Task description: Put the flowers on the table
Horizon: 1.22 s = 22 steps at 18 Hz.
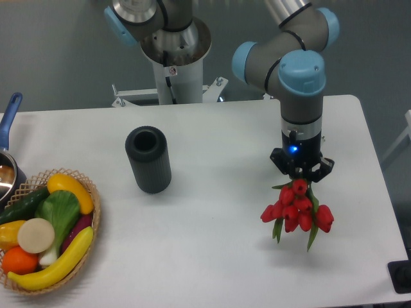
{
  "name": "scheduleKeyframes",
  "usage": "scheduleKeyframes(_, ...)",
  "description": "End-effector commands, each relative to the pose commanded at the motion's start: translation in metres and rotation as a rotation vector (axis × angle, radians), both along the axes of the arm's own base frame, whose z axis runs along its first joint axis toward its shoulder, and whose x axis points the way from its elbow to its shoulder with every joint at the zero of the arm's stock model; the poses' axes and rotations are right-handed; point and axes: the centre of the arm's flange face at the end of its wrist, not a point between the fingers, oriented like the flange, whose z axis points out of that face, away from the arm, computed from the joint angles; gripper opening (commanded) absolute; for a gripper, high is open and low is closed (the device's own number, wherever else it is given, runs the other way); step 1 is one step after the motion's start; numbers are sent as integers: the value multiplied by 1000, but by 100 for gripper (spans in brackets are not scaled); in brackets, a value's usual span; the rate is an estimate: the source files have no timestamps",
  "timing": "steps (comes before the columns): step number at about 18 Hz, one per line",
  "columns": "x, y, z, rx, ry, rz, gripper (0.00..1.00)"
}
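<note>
A bunch of red tulips with green leaves (297, 212) is at the right of the white table (218, 256). The blooms point toward the table's front edge. My gripper (301, 174) points down over the stem end of the bunch and its fingers are closed around the stems. I cannot tell whether the blooms rest on the table or hang just above it.
A black cylindrical vase (148, 159) stands upright left of centre. A wicker basket (90, 192) with toy fruit and vegetables sits at the front left. A pot with a blue handle (9, 122) is at the left edge. The arm's base (173, 58) stands at the back.
</note>
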Motion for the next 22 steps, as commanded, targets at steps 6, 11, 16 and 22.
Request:
scheduleKeyframes(6,5,12,-26,-47,-21,0,0)
scheduleKeyframes(11,9,27,-47,-63,-48,-24,6)
scheduleKeyframes(16,6,30,-55,-63,-53,-35,43)
scheduleKeyframes(22,6,31,-48,-54,-41,-28,100)
